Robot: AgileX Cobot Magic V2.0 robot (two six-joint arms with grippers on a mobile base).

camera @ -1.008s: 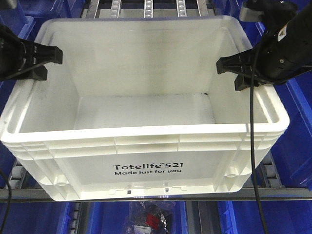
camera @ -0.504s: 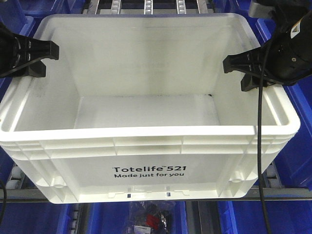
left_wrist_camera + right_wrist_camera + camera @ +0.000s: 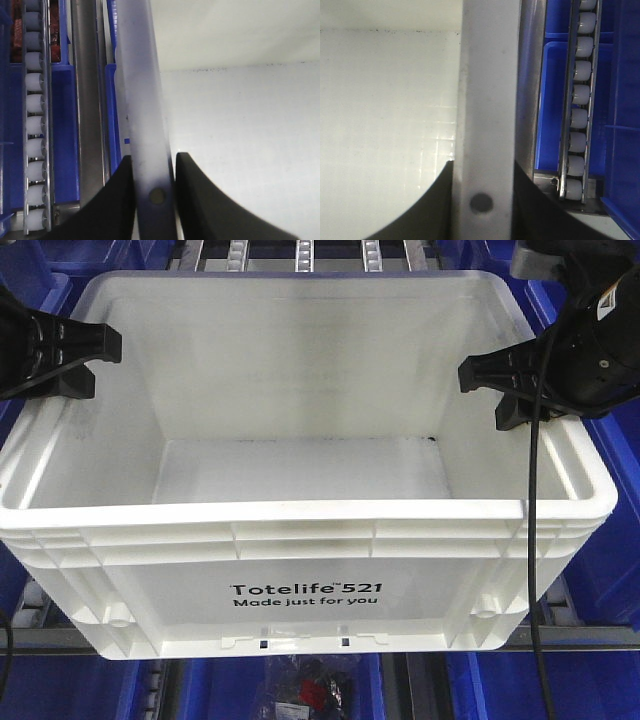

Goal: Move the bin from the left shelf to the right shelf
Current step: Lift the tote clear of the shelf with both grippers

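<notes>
The white bin, marked "Totelife 521", fills the front view and is empty inside. My left gripper is shut on the bin's left rim, one finger outside and one inside the wall. My right gripper is shut on the bin's right rim, its fingers pressed on either side. The bin's front edge overhangs the shelf's grey front rail.
Blue bins stand on both sides and below. Roller tracks run along the shelf beside the bin's walls. A bag of small parts lies in a lower bin.
The bin has come toward the camera and a little right over the last second, with both grippers still on its rims. In the last half second it barely moved.
</notes>
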